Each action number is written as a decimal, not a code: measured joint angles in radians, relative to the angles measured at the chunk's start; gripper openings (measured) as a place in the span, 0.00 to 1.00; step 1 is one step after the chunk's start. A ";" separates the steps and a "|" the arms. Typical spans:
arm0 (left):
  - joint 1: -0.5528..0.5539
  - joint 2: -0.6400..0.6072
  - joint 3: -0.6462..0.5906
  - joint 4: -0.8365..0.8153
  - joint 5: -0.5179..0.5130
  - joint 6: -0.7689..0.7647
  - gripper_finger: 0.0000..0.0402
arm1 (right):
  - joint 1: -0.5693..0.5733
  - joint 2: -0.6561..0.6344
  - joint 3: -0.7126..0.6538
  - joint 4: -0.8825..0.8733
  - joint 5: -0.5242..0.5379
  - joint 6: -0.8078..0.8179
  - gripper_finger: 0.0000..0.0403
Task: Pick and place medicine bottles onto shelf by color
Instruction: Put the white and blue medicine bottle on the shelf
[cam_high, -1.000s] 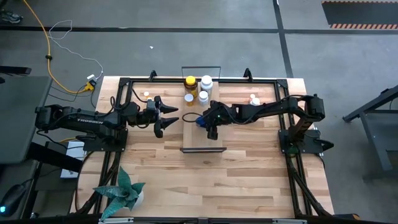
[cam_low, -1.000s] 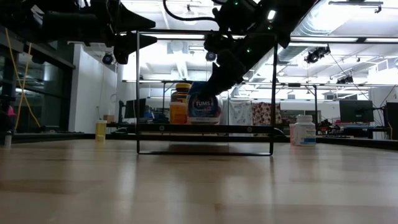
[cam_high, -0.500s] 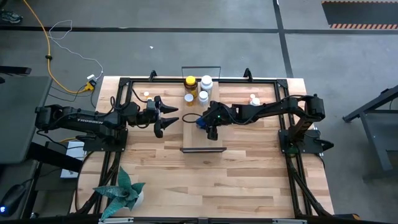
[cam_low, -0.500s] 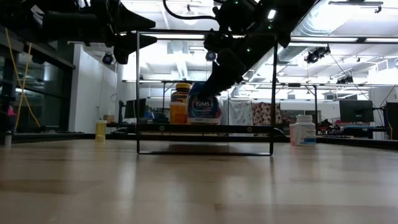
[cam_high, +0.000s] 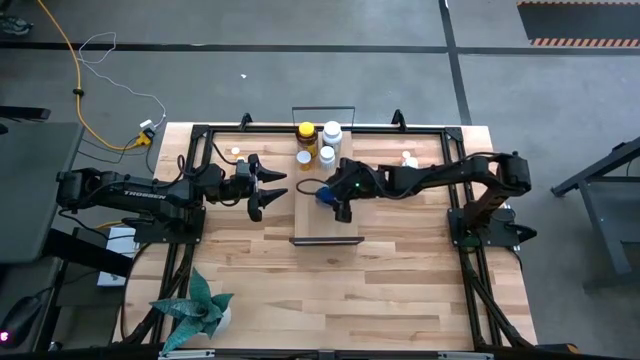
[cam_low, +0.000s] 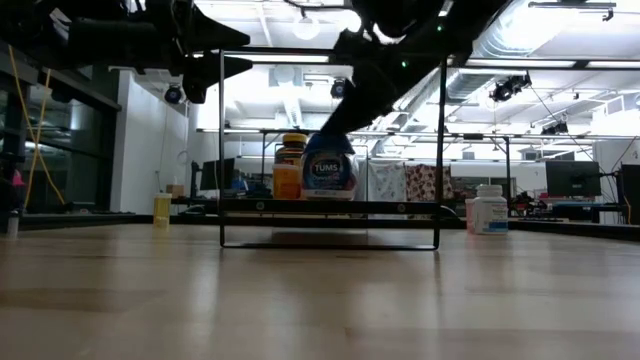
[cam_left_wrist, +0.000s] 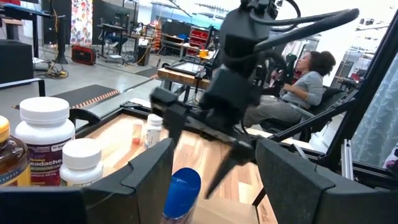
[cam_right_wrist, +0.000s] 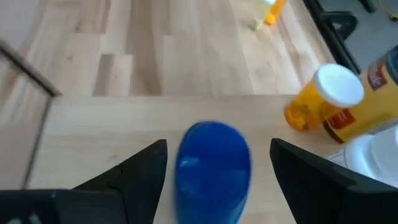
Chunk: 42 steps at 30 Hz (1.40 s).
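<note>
The counter (cam_high: 330, 280) is a broad top of pale wood planks with a visible grain, ringed by a black metal frame (cam_high: 200, 135). The shelf (cam_high: 325, 225) is the landmark: a long, narrow, light-wood board with thin black wire frames at its short ends, lying in the middle of the counter.

The right tool (cam_high: 336, 199) sits over the middle of the shelf, its dark fingers spread to either side of the blue-capped bottle (cam_high: 323, 195) and clear of it. That bottle stands upright on the shelf, a rounded body with a printed label and a smooth, glossy blue cap. The left tool (cam_high: 268, 192) hangs beside the shelf on its left arm's side, its pointed black fingers apart and holding nothing.

At the far end of the shelf stand four more bottles, close together: an amber bottle (cam_high: 306, 133) with a yellow cap, a white bottle (cam_high: 332, 133) with a wide white cap, a small orange bottle (cam_high: 304, 158) with a white cap, and a small white bottle (cam_high: 327, 156).

Off the shelf, on the right arm's side, another white bottle (cam_high: 409, 159) rests on the counter. On the left arm's side, near the frame, is a tiny white-capped bottle (cam_high: 236, 152).
</note>
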 joint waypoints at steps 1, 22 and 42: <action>0.000 0.000 0.000 0.000 0.000 0.000 0.54 | 0.006 -0.005 0.000 0.008 -0.007 -0.006 0.68; 0.000 0.000 0.000 -0.014 -0.003 0.026 0.54 | -0.075 -0.547 -0.518 0.364 0.246 0.201 0.68; 0.000 0.000 0.000 -0.013 -0.008 0.026 0.54 | -0.122 -0.781 -0.746 0.181 0.727 0.740 0.68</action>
